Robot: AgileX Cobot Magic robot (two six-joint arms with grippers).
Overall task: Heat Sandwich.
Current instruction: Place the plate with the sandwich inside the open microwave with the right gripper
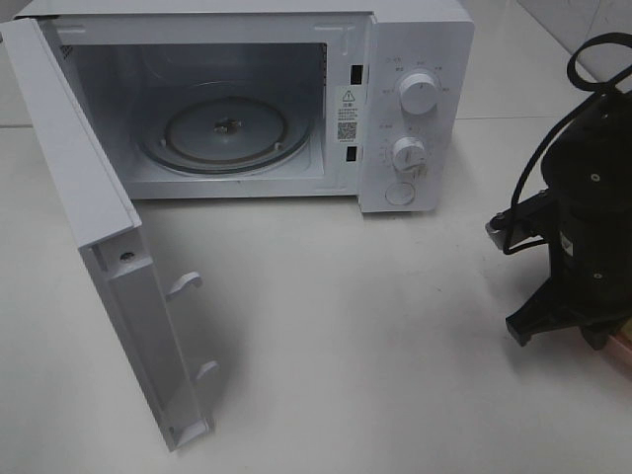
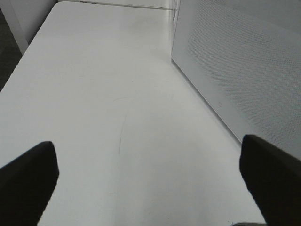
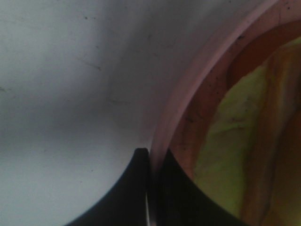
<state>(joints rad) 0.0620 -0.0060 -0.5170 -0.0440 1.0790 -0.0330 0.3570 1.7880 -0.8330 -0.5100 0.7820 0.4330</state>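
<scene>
Rim of pink plate (image 3: 165,117) is pinched by right gripper (image 3: 150,157), lower right of high view, for carrying sandwich (image 3: 225,136) into opened microwave (image 1: 415,99); left gripper (image 2: 150,165) is held spread, empty.

The only sign I can make out is on the microwave (image 1: 439,39) at the far edge of the bench. It is a white sticker (image 1: 348,114) on the frame strip between the open cavity and the control panel, with a warning triangle above a few lines of print and a square code, all too small for me to read. Small characters sit above the upper knob (image 1: 419,94) and the lower knob (image 1: 408,153), and fine scale marks ring each, but I cannot tell one word or number.
</scene>
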